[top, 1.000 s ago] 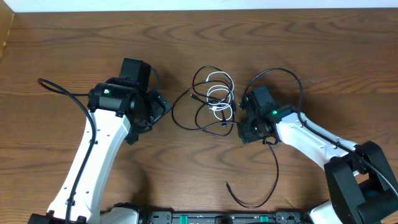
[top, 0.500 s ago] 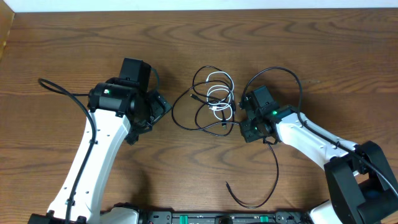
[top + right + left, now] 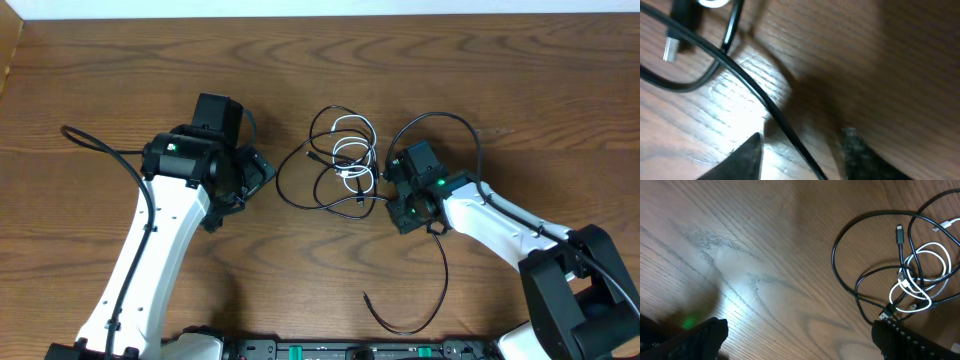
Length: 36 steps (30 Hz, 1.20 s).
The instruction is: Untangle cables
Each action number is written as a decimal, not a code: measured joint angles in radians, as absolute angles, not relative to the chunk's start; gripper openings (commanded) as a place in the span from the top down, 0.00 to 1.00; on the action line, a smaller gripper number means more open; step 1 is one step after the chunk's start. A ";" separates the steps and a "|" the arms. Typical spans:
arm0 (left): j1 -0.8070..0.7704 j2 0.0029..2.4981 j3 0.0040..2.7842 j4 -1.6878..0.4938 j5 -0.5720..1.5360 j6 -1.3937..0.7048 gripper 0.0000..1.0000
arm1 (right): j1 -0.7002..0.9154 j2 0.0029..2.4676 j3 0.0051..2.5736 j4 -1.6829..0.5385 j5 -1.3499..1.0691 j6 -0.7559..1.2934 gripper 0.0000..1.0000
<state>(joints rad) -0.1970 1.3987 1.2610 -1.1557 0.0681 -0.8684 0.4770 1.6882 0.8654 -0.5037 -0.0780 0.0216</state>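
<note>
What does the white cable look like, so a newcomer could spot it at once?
At the middle of the wooden table lies a loose tangle of thin cables. The white cable forms small loops on its right side. It is the only white one; the rest are black.

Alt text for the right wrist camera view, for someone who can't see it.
A thin black cable runs diagonally across the wooden table between the open fingers of the right end effector, not yet gripped. A metal-tipped plug lies at upper left.

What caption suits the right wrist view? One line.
Right gripper straddling a black cable on the wooden table.
</note>
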 measured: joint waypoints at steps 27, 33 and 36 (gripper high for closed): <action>-0.198 1.327 1.250 -0.891 0.691 -0.548 0.05 | 0.477 1.443 1.344 -0.776 -0.450 0.139 0.99; -0.198 1.221 1.250 -0.752 0.799 -0.772 0.05 | 0.477 1.376 1.345 -0.781 -0.480 0.154 0.99; -0.198 1.177 1.250 -0.683 0.820 -0.849 0.08 | 0.477 1.376 1.345 -0.786 -0.498 0.166 0.99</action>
<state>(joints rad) -0.1978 1.1767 1.2495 -0.6834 0.8196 -0.8490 0.4774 1.3758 1.3449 -0.7864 -0.4980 0.1658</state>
